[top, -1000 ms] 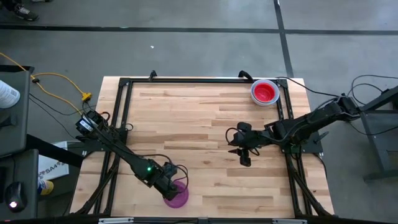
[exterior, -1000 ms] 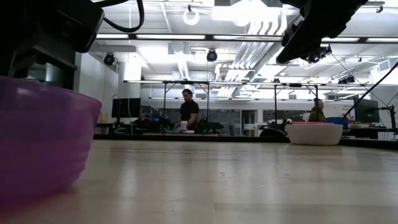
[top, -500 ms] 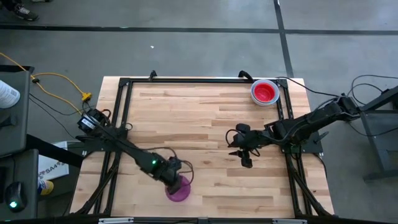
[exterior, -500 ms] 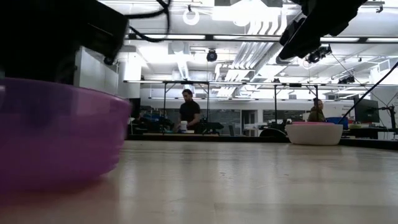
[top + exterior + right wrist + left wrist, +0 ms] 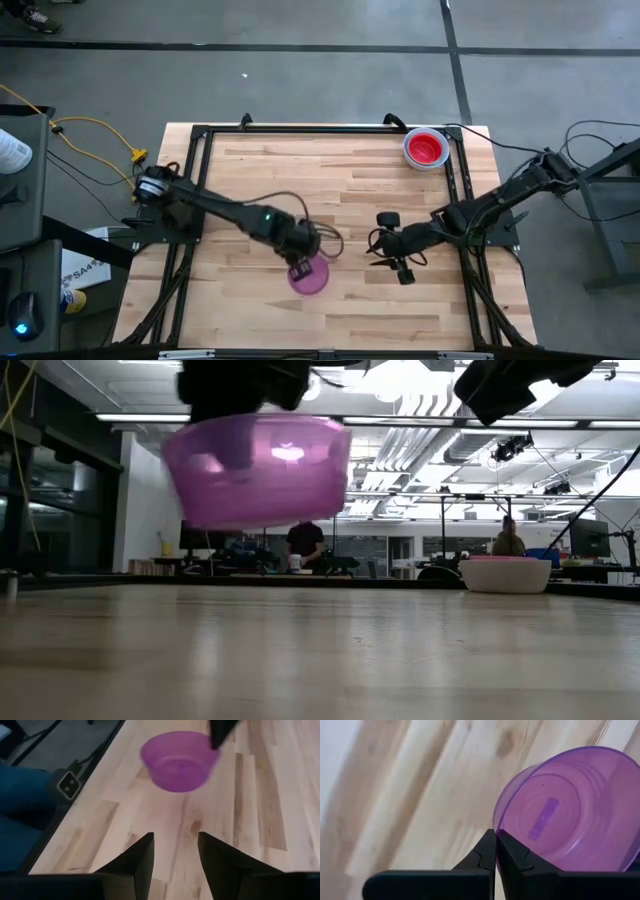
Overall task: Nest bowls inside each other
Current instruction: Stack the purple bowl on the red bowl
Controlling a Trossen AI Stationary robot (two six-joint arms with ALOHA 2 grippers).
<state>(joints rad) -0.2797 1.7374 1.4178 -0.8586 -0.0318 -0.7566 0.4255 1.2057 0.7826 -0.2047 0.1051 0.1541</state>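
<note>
A translucent purple bowl [image 5: 311, 278] hangs above the table's near middle, also seen in the low view [image 5: 256, 468] and the right wrist view [image 5: 179, 757]. My left gripper [image 5: 299, 264] is shut on its rim. My right gripper [image 5: 381, 248] stands open a little to the bowl's right, above the table, and its spread fingers [image 5: 142, 856] point toward the bowl with nothing between them. At the far right corner a white bowl [image 5: 505, 575] rests on its base with a red bowl [image 5: 426, 148] nested inside it. My left gripper pinches the purple bowl's rim [image 5: 498, 826] between its two fingers, one finger [image 5: 235, 448] inside the bowl and the other outside. The fingers come from above, slanting down. The bowl hangs below them, clear of the table, mouth up and slightly tilted.
A black frame [image 5: 320, 130] runs along the table's far and side edges. Bare wooden tabletop [image 5: 300, 190] lies between the purple bowl and the nested bowls. People are in the room beyond the far edge [image 5: 303, 545].
My left gripper has swung toward the table's right and away from the near edge, rising and rolling its wrist. The purple bowl, which stood on the table by the near edge, is now lifted clear. My right gripper has shifted slightly toward the near edge, still open.
</note>
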